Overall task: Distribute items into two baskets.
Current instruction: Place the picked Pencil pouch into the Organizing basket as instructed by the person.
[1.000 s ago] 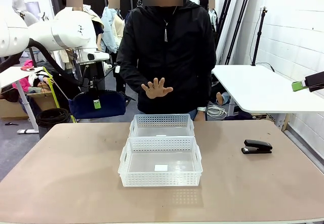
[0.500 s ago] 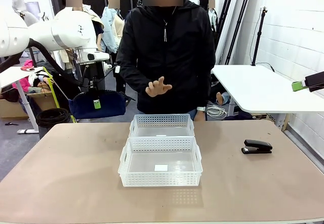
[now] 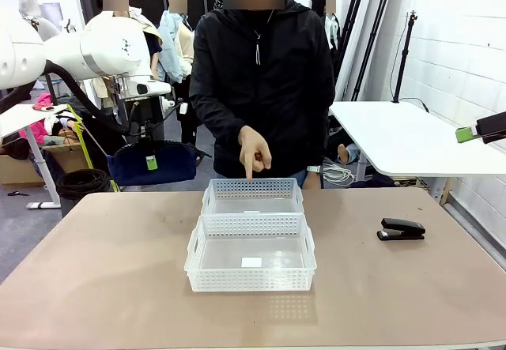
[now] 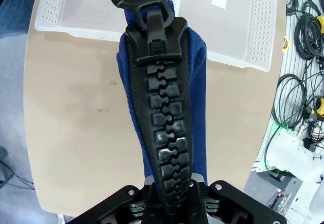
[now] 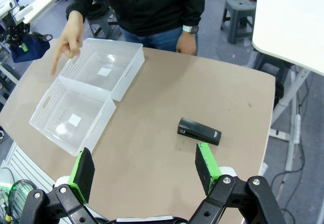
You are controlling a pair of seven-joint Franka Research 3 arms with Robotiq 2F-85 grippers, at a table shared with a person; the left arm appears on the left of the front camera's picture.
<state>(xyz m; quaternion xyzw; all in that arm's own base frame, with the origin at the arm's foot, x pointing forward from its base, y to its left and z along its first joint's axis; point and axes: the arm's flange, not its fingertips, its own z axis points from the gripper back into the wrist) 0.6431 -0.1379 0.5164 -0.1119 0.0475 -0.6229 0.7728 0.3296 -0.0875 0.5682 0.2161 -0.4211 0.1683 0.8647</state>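
Front view shows the nearer basket (image 3: pixel 251 280) standing on the tan surface (image 3: pixel 103 271) just left of the middle, a small white label on its floor; the farther basket (image 3: pixel 253 186) is set right behind it, long side against long side. To their right, well apart from both, the black stapler (image 3: pixel 402 229) lies flat on the surface. Above the far wall of the farther basket the person's hand (image 3: pixel 254 149) hangs with its index finger pointing down at that basket, not touching it. Up by the far left corner of the surface the left tool (image 3: pixel 149 159) hangs in the air, clamped on the upper edge of the navy pouch (image 3: pixel 178 165), which sags below it, clear of the surface. Left wrist view looks down along the pouch's black zipper, the pull ring at its far end, the fingers pressed together on the fabric, both baskets beneath. Right wrist view has the right tool (image 5: pixel 145 167) high over the surface, its green pads wide apart and gripping nothing, the stapler lying on the surface below it
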